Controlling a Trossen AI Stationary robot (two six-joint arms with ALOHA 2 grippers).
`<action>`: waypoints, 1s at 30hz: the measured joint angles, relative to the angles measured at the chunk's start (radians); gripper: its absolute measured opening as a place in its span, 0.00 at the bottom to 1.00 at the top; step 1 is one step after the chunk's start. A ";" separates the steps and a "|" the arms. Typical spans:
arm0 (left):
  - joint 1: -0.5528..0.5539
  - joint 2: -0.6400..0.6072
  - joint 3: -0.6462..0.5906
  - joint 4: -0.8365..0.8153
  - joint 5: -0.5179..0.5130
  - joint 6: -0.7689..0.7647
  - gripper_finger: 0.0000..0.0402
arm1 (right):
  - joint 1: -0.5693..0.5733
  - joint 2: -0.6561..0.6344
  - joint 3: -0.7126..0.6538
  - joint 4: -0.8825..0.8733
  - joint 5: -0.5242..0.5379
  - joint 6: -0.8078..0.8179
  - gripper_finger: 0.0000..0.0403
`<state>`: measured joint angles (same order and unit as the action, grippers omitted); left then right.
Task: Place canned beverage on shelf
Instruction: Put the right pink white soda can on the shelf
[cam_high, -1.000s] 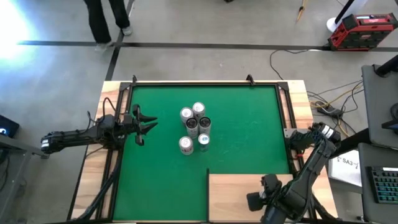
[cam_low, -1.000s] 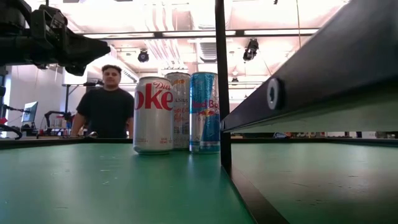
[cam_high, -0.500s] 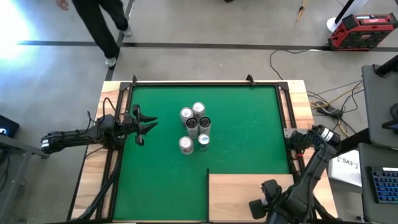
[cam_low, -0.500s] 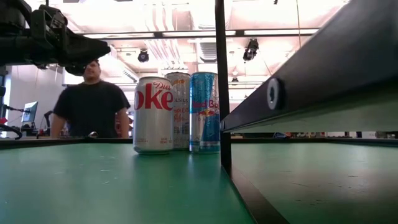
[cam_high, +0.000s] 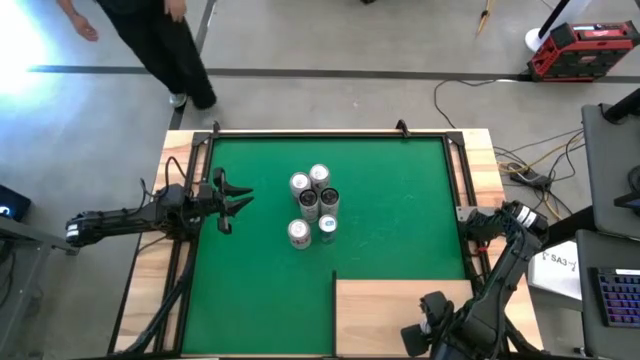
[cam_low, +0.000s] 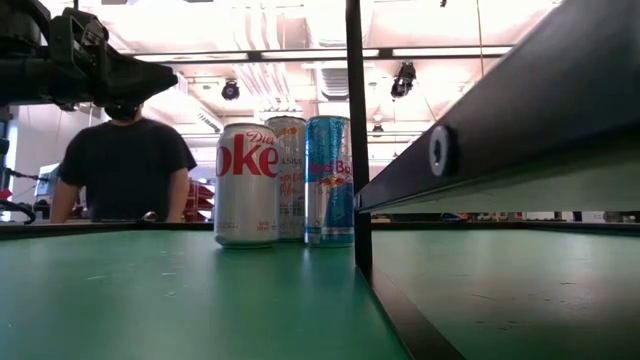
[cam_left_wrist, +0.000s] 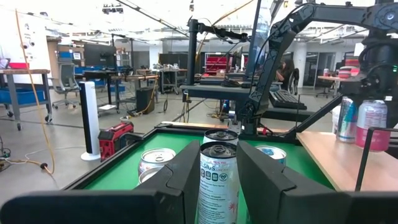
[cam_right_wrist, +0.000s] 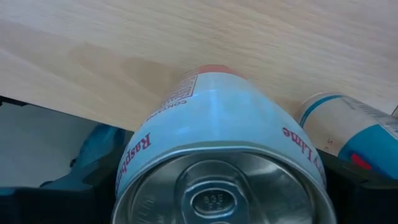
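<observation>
Raspberry Lime can (cam_right_wrist: 217, 143) in right claw (cam_high: 432, 322) over shelf (cam_high: 385, 300), lower right; left claw (cam_high: 232, 200) narrow, empty, left of frame.

A cluster of six cans (cam_high: 314, 204) stood on the mat (cam_high: 400, 200) a little left of the frame's centre in the high view. The shelf (cam_high: 390, 315) lay at the lower right of the mat, reaching the bottom edge of the frame. The left gripper (cam_high: 232, 199) sat at the mat's left edge, level with the cluster and apart from it. The right gripper (cam_high: 432, 322) was at the shelf's right end, low in the frame. In the right wrist view, a can (cam_right_wrist: 217, 168) lay between its fingers, with a second can (cam_right_wrist: 354, 130) just beside. A person (cam_high: 165, 45) stood beyond the table, upper left.
</observation>
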<state>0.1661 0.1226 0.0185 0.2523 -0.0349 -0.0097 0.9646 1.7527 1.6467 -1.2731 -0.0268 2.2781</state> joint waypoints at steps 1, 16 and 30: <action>0.000 0.000 0.000 0.000 0.000 0.000 0.22 | 0.000 0.000 -0.002 -0.001 0.000 -0.001 0.81; 0.000 0.000 0.000 0.000 0.000 0.000 0.22 | 0.000 0.000 -0.015 0.001 -0.007 -0.040 0.81; 0.000 0.000 0.000 0.000 0.000 0.000 0.22 | -0.001 0.040 -0.014 0.000 -0.016 -0.079 0.81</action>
<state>0.1661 0.1226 0.0185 0.2520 -0.0349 -0.0097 0.9634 1.7931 1.6329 -1.2736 -0.0425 2.1987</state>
